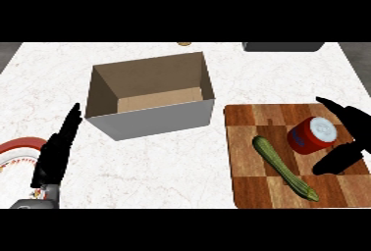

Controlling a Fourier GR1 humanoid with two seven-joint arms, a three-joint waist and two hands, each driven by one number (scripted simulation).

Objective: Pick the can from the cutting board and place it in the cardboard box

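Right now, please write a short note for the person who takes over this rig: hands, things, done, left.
Left hand: open, resting at the view's left edge, holding nothing.
Right hand: open around the red can, fingers behind it, thumb in front; not closed on it.
Can stands upright on the cutting board, beside a cucumber.
Cardboard box stands open, left of the board.
Done: reach. Left: grasp, lift, place in box.

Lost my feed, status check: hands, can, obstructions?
Right hand open around can on cutting board. Left hand open, idle. Cucumber beside can; cardboard box open.
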